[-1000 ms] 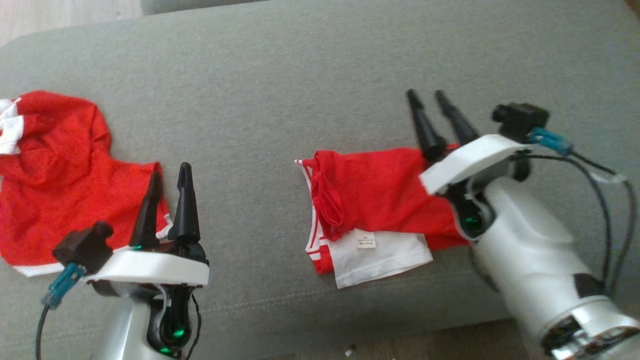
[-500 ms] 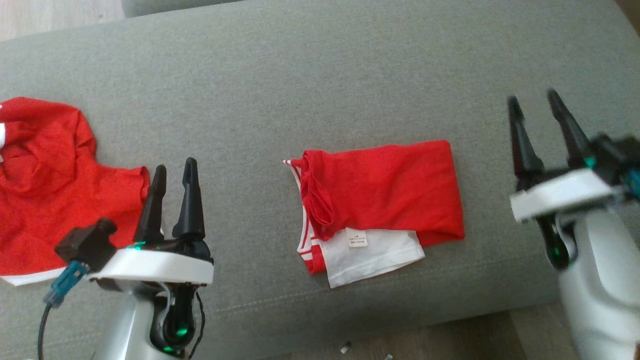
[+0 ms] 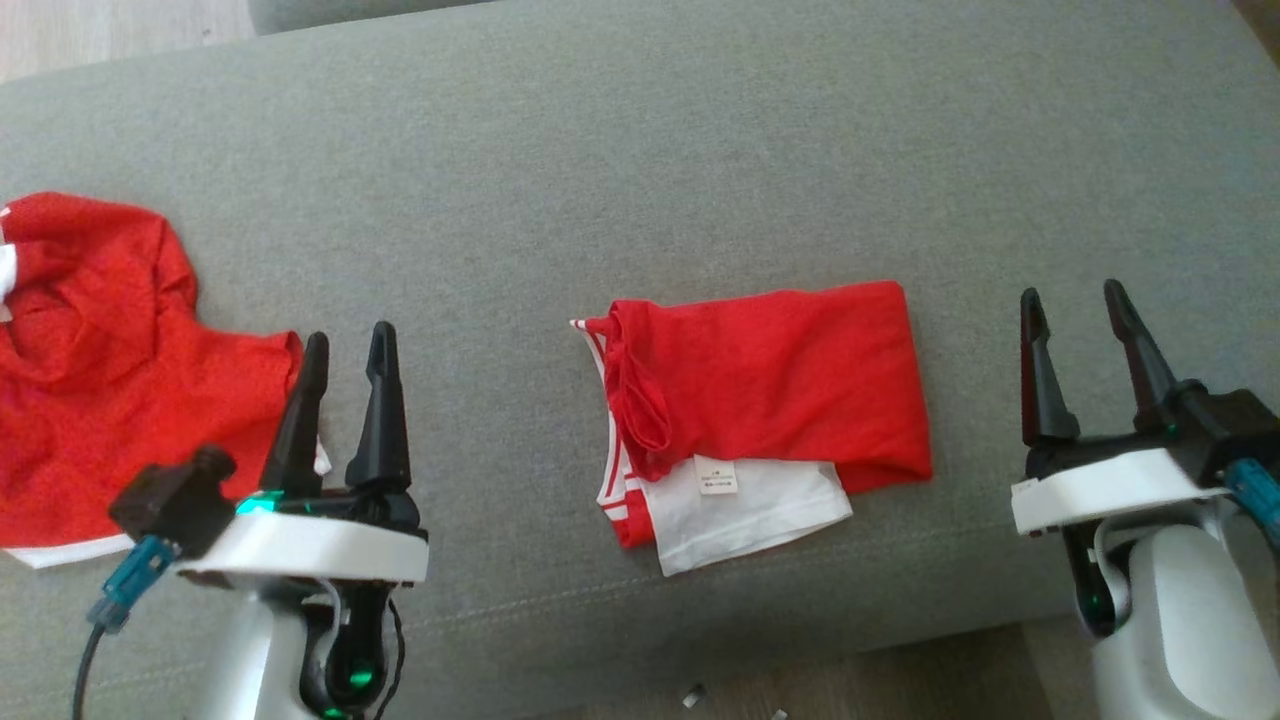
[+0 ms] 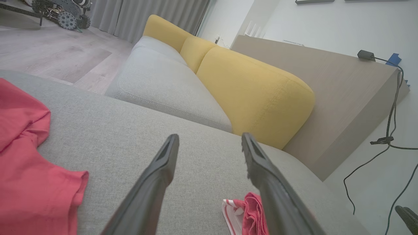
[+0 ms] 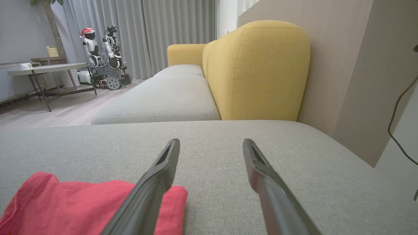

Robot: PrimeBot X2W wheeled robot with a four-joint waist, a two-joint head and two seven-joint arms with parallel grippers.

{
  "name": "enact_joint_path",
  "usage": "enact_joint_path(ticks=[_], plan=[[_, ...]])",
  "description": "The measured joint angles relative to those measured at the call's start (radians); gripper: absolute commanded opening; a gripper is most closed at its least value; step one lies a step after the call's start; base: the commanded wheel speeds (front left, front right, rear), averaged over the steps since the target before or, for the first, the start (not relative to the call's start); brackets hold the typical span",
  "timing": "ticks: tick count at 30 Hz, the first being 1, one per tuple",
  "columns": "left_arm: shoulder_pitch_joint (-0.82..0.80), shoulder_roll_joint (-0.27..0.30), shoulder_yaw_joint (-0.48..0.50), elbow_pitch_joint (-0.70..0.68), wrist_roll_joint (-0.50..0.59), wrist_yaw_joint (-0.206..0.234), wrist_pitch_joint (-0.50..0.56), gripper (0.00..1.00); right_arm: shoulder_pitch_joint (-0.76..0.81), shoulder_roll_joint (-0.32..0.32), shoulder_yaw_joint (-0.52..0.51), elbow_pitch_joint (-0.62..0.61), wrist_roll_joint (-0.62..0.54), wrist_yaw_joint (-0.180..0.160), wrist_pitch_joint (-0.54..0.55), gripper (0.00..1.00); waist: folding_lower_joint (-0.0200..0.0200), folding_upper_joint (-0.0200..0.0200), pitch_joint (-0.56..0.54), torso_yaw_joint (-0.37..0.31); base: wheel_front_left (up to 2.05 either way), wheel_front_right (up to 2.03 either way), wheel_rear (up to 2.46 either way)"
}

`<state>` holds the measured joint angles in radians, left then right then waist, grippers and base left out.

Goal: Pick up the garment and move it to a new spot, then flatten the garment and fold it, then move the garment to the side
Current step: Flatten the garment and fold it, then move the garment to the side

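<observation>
Garment point(image 3: 770, 390) lies folded on the sofa point(image 3: 700, 150) — both jaws wide open, empty, clear of it.

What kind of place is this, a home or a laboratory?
Probably a test space furnished like a living room: a grey sofa with yellow back cushions, long curtains, and another robot parked beyond.

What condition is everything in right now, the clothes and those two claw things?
Folded red garment: folded, lying flat on the grey cushion, white layer and label showing at its near edge.
Crumpled red garment: unfolded, rumpled, at the left.
Left gripper: open, holding nothing.
Right gripper: open, holding nothing, apart from the folded garment.
</observation>
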<state>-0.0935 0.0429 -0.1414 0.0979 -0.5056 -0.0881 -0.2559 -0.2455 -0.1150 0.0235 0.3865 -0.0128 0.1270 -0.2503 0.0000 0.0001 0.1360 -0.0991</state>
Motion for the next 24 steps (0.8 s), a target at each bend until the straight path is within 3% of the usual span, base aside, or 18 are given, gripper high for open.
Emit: enact_joint_path(ticks=[10,24], plan=[[0.002,0.000,0.001,-0.012,0.003,0.000,0.000,1.00,0.001,0.015,-0.015,0.001,0.004,0.000,0.000,1.00,0.0000,0.0000,0.007,0.008,0.00,0.00,0.00],[0.002,0.000,-0.012,-0.011,0.029,0.000,0.000,1.00,-0.035,0.027,-0.003,0.188,0.165,0.000,0.100,1.00,0.0000,0.0000,0.039,0.021,0.00,0.00,0.00]])
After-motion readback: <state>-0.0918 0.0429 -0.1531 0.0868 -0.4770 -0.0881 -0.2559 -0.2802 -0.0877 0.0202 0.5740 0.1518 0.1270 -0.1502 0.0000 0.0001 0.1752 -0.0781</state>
